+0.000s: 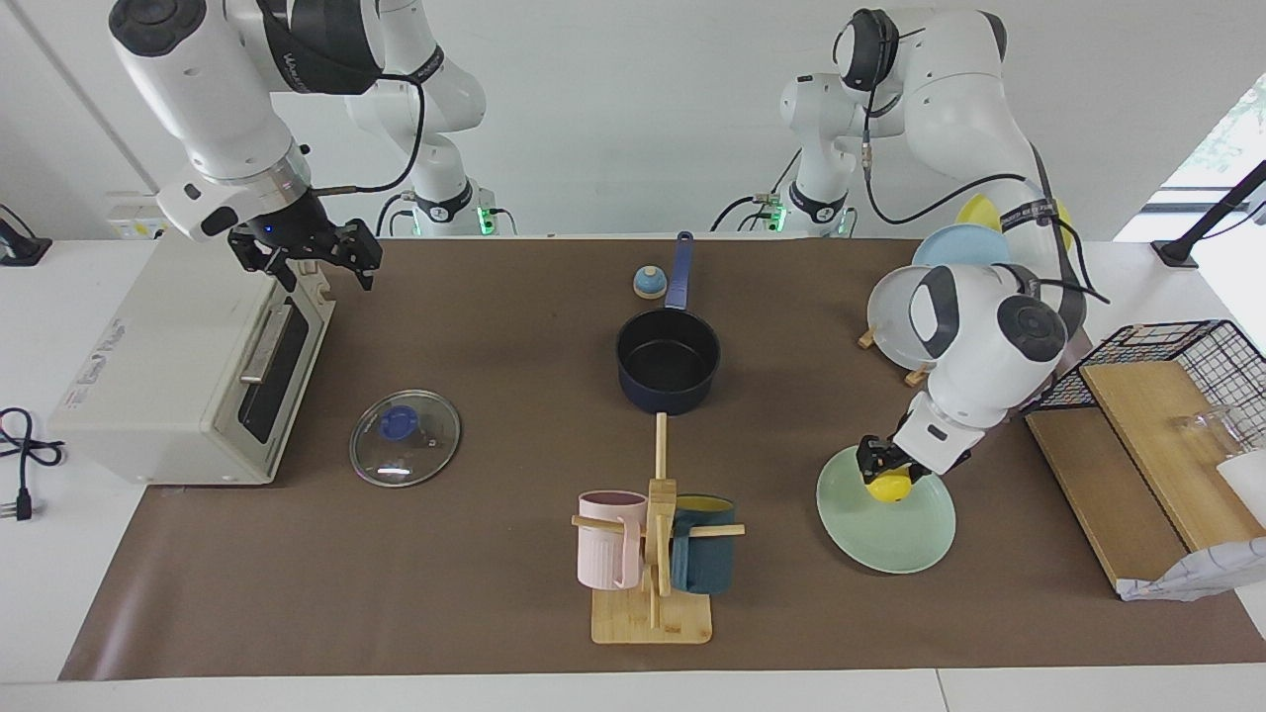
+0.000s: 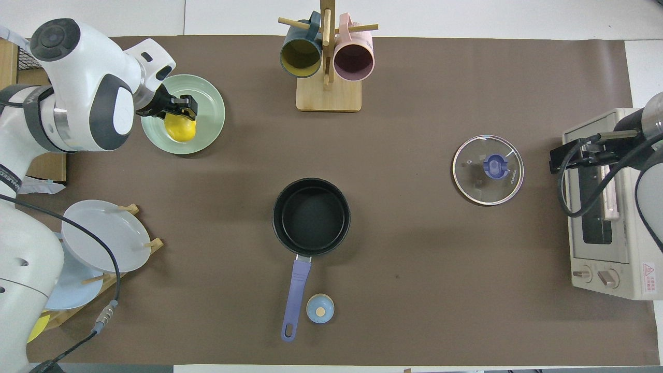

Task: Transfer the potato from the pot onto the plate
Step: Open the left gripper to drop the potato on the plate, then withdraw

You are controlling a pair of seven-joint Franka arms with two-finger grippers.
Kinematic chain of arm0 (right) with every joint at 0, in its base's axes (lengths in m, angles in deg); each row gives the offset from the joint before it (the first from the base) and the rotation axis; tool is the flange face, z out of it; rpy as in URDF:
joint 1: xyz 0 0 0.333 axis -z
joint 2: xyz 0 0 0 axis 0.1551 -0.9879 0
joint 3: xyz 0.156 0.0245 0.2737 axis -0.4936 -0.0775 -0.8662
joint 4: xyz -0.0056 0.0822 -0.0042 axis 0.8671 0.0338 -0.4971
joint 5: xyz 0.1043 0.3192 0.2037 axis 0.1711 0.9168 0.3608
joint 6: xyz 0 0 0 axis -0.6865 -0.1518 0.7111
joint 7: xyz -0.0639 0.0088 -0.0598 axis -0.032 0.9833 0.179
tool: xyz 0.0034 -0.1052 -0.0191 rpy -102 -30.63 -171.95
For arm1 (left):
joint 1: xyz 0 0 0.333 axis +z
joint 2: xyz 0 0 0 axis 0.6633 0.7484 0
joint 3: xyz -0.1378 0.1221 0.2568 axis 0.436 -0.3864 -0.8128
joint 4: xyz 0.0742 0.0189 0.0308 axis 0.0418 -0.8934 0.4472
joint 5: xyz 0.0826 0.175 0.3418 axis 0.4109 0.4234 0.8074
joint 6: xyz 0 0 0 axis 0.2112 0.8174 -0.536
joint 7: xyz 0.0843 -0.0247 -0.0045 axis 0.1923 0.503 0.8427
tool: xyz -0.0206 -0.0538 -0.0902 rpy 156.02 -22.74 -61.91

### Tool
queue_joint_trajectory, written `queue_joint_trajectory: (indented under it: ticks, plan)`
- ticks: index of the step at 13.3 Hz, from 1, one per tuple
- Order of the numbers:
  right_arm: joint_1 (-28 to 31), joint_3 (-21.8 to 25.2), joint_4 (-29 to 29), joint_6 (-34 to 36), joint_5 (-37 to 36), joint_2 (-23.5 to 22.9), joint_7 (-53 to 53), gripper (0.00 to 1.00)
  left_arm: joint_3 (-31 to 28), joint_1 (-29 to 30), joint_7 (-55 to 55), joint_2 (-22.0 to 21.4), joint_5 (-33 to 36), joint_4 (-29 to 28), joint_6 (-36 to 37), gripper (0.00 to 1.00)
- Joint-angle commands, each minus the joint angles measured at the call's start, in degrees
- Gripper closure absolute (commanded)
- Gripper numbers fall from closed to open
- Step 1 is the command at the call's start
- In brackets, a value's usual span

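Observation:
The yellow potato [image 1: 888,486] hangs low over the pale green plate [image 1: 890,539], toward the left arm's end of the table. My left gripper [image 1: 887,475] is shut on the potato, its fingers on either side of it. In the overhead view the potato [image 2: 180,128] hangs over the part of the plate [image 2: 210,103] nearer to the robots. The navy pot [image 1: 669,361] with its long blue handle stands empty mid-table; it also shows in the overhead view [image 2: 311,216]. My right gripper [image 1: 312,265] hangs open and empty over the toaster oven's front edge.
A toaster oven [image 1: 188,366] stands at the right arm's end, with a glass lid [image 1: 406,438] beside it. A mug tree [image 1: 653,554] holds a pink and a teal mug. There are also a plate rack [image 1: 895,316], a small blue bell [image 1: 650,283] and a wire basket with wooden boards [image 1: 1167,396].

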Motion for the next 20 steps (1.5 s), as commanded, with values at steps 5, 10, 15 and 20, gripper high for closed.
queue_joint_trajectory:
  ticks: [5,10,15,20]
  plan:
    - [0.1,0.1,-1.4,-1.3,0.8,1.2,-0.3,0.00,-0.1,0.4,-2.5,-1.7,1.4,-6.6,-5.9,1.00]
    - [0.1,0.1,-1.4,-1.3,0.8,1.2,-0.3,0.00,-0.1,0.4,-2.6,-2.4,1.4,-5.9,-5.0,0.00]
    - [0.1,0.1,-1.4,-1.3,0.9,1.2,-0.3,0.00,-0.3,2.5,-2.0,-14.6,1.1,-3.3,8.7,0.00]
    - [0.0,0.1,-1.4,-1.3,0.9,1.2,-0.3,0.00,-2.9,3.1,-1.9,-30.2,1.4,-3.3,27.6,0.00]
